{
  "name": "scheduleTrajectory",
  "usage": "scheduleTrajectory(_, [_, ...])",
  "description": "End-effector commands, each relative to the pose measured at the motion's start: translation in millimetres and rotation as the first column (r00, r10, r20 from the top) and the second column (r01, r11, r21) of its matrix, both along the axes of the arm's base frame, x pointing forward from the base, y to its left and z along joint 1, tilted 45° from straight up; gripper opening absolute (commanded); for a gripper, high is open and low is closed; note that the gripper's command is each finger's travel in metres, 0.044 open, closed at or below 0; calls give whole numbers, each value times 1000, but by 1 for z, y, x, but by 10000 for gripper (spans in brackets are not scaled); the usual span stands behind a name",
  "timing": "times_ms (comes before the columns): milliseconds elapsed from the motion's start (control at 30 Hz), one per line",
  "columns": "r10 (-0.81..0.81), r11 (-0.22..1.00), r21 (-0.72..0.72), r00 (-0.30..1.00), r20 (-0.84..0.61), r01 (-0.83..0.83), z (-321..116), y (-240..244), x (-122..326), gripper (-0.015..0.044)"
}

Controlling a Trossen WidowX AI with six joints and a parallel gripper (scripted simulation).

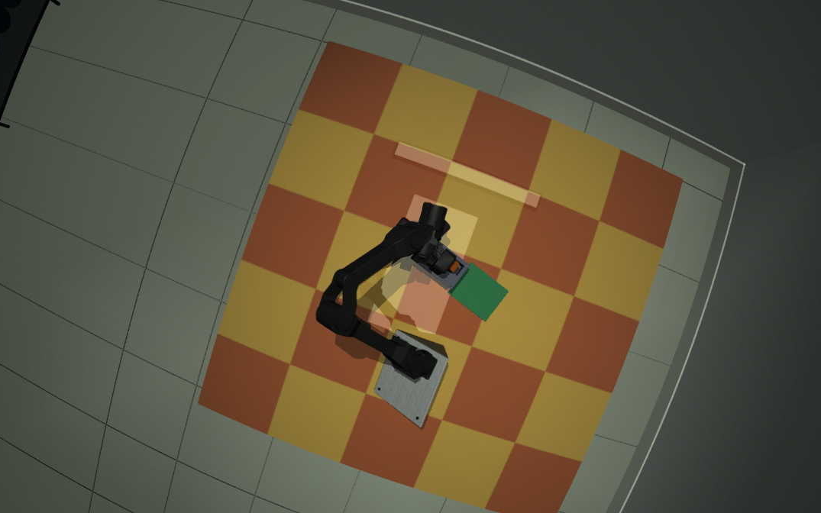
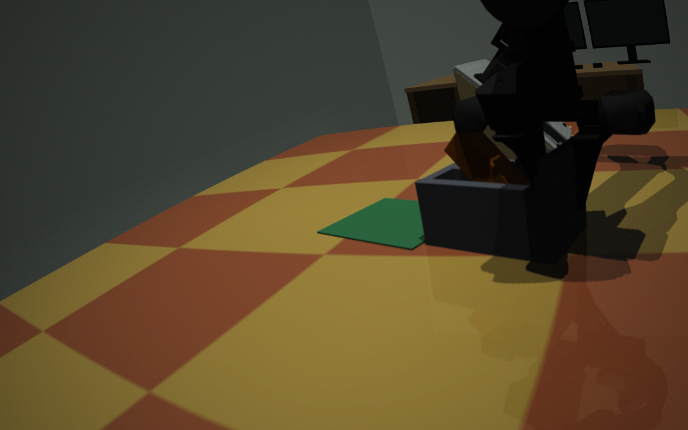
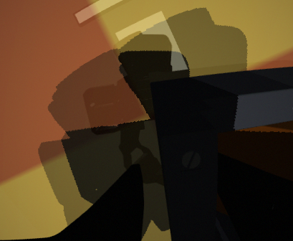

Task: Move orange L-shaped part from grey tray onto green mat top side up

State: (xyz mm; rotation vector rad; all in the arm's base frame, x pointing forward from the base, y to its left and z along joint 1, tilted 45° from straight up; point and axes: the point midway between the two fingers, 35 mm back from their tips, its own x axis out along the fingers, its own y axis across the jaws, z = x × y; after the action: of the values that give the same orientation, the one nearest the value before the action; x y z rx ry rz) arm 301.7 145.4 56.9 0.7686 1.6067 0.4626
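The orange part (image 1: 454,266) (image 2: 475,155) (image 3: 265,147) is steeply tipped in the pocket of the grey tray (image 1: 458,281) (image 2: 475,216) (image 3: 265,111). Its end towards the mat stands well above the rim, and its other end is down in the pocket under my fingers. My gripper (image 2: 557,187) (image 3: 175,166) is partly open with nothing pinched. One finger is down in the pocket at the part's low end, the other outside the tray wall. The fingertips are hidden in the top view. The green mat (image 1: 480,291) (image 2: 376,221) lies flat beside the tray, bare.
The arm's metal base plate (image 1: 408,395) sits sloping on a tan block on the checkered surface, with the arm curving round from it to the tray. The tray walls rise high around the pocket. A desk (image 2: 434,85) with monitors (image 2: 627,23) stands far behind.
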Motion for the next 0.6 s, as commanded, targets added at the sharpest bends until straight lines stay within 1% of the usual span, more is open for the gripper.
scheduleTrajectory(0, [-1, 1000, -2, 1000, -3, 1, 5, -1, 1, 180])
scheduleTrajectory(200, [-3, 1000, -5, 1000, -7, 3, 15, -1, 2, 180])
scheduleTrajectory(267, [-4, 1000, -7, 1000, -7, 4, 20, -8, 4, 180])
scheduleTrajectory(367, [-4, 1000, -14, 1000, -7, 4, 39, -35, 7, 180])
scheduleTrajectory(467, [-4, 1000, -12, 1000, -8, 3, 67, -69, 6, 180])
scheduleTrajectory(567, [-3, 1000, -9, 1000, -8, 3, 75, -78, 4, 180])
